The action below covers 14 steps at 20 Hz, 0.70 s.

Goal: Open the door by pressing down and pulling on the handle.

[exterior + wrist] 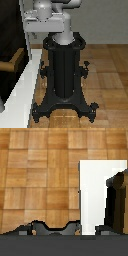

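The door [9, 35] is a dark panel at the exterior view's left, set behind a white frame [24, 87] that runs down toward the front. The handle [14, 61], a short brown lever with a bent arm, juts from the panel at mid-height. The arm's grey links [50, 17] and the gripper's hand show above the pedestal. A gripper finger appears below the hand in the exterior view. The wrist view looks down on the white frame [94, 193], with the dark panel [111, 198] and a brown shape [120, 193] beside it; whether that shape is the handle is unclear.
The black robot pedestal [62, 65] stands on a spreading base [65, 107] on the wood floor [107, 75]. The base [50, 228] also shows in the wrist view, above a dark grey band. A grey object [2, 105] sits at the lower left edge.
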{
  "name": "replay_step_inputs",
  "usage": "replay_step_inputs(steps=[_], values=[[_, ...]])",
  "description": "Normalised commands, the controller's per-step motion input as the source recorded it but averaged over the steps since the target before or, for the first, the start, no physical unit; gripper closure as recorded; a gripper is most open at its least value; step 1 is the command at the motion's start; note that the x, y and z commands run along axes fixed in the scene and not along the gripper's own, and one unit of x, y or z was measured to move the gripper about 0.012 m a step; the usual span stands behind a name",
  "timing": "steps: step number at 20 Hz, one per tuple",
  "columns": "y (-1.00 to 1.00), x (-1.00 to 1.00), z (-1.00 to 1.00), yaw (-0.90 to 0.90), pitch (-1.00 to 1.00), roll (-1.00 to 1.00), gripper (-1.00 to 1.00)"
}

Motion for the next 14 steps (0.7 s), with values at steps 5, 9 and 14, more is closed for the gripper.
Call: replay_step_inputs(steps=[5,9,14], values=[[-0.60,0.00,0.00,0.00,0.00,0.00,-1.00],[-0.50,0.00,0.00,-0.08,0.00,0.00,-1.00],[-0.60,0.00,0.00,-0.12,0.00,0.00,-1.00]])
